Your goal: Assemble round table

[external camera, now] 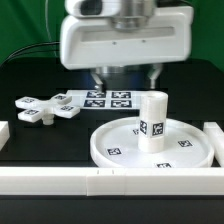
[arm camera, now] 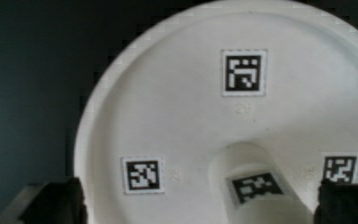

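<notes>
The large rimmed round disc [external camera: 120, 145] lies flat on the black table at the exterior view's right. The short cylindrical leg [external camera: 152, 122] stands upright on the disc's middle. The cross-shaped four-armed piece [external camera: 45, 108] lies on the table at the exterior view's left. My gripper [external camera: 127, 75] hangs above the table behind the disc, open and empty. In the wrist view the disc [arm camera: 176, 120] fills most of the picture. The leg [arm camera: 265, 165] shows low between the two dark fingers [arm camera: 60, 203], touching neither. My gripper [arm camera: 202, 205] holds nothing.
The marker board [external camera: 105, 98] lies flat behind the disc, under the gripper. Long white border rails run along the front edge [external camera: 60, 180] and the exterior view's right side [external camera: 214, 135]. A short rail end [external camera: 4, 133] sits at the left.
</notes>
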